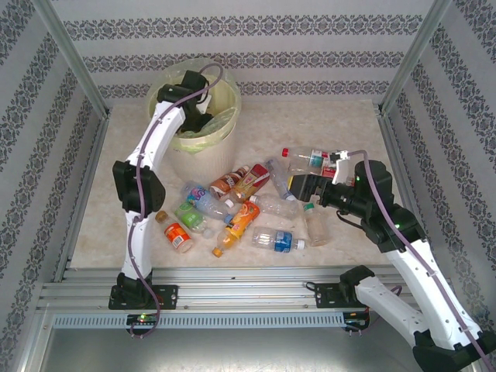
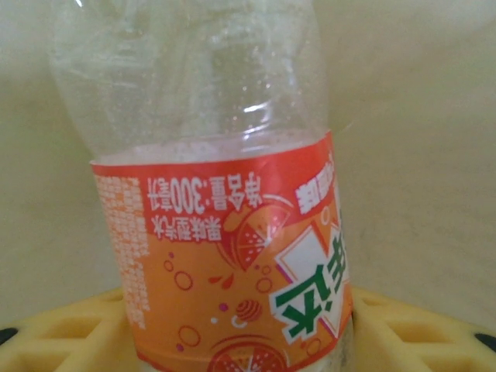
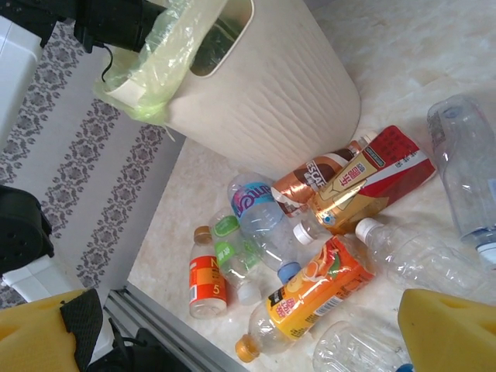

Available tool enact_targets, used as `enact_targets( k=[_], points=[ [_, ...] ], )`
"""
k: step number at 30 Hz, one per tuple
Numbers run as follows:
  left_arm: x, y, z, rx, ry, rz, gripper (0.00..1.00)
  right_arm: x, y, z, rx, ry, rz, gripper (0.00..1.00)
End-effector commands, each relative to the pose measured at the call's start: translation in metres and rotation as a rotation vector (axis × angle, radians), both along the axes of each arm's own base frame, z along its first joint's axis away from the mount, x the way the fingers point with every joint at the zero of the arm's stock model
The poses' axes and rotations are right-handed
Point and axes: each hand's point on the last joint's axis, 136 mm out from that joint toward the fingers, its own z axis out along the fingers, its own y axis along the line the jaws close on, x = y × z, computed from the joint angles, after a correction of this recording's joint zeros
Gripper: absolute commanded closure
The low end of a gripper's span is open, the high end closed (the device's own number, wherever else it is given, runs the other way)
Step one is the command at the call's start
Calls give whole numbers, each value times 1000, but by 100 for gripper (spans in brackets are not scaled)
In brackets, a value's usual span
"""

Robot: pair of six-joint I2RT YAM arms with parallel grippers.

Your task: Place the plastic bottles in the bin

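So nearest the arm bases it's basically a heap. The plastic bottles [image 1: 240, 221] are spread over the table [image 1: 341, 124], ten or so by a rough count, some clear, a couple orange, all lying flat outside the bin. The right gripper [image 1: 301, 187] is held high above the table on the right side with its jaws spread wide and nothing in them, so it isn't lined up for a pick and isn't touching anything. Further back is the bin [image 1: 203, 159], and the left gripper [image 1: 194, 116] reaches down into its mouth. An orange-label bottle [image 2: 232, 263] sits between its yellow pads [image 2: 70, 333] with the pale bag behind it, so that one's inside the rim and looks gripped, not dropped yet. Can't see what else is down in there. Honest guess: early days, and nearly the whole pile is left.
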Motion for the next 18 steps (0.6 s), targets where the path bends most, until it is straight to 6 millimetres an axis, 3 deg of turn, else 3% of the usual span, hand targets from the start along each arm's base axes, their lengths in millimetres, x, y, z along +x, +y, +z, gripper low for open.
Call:
enact_targets(
  k=[1,8,14,18],
  points=[
    [-9,5,-3,-7,52,3,37,-2,0,-2,-24,8,19,2],
    [-13,2,-1,-32,63,10,21,2,-4,-14,-59,38,-2,2],
    [-17,5,26,-34,9,22,1,1,-14,-27,-118,63,-45,2],
    [-19,8,49,-43,-44,33,0,-2,-19,-30,-141,55,-48,2]
  ],
)
